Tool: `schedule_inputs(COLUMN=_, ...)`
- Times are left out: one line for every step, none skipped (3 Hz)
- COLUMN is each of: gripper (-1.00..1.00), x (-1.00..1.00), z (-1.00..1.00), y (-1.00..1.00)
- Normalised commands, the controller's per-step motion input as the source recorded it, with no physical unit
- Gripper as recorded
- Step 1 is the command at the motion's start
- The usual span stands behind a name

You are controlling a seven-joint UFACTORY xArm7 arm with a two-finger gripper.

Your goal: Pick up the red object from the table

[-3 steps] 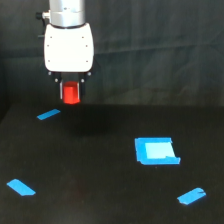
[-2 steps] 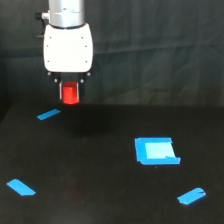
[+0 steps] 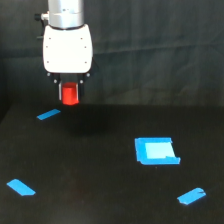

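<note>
**Red object held above the table**

The red object sits clamped between the fingers of the gripper, closed on it just below the white body, and hangs clear above the black table. Below it, toward the exterior view's left, lies a blue tape strip. Another strip lies near the front left, a third at the front right, and a blue square patch rests well apart to the right. Nothing crowds the held piece. Compared with a second ago, gripper and object look unmoved.
</note>
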Motion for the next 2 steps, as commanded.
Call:
schedule_inputs(gripper=-0.86, x=0.06, z=0.02, y=0.03)
schedule_inputs(gripper=-0.88, x=-0.01, z=0.0, y=-0.02)
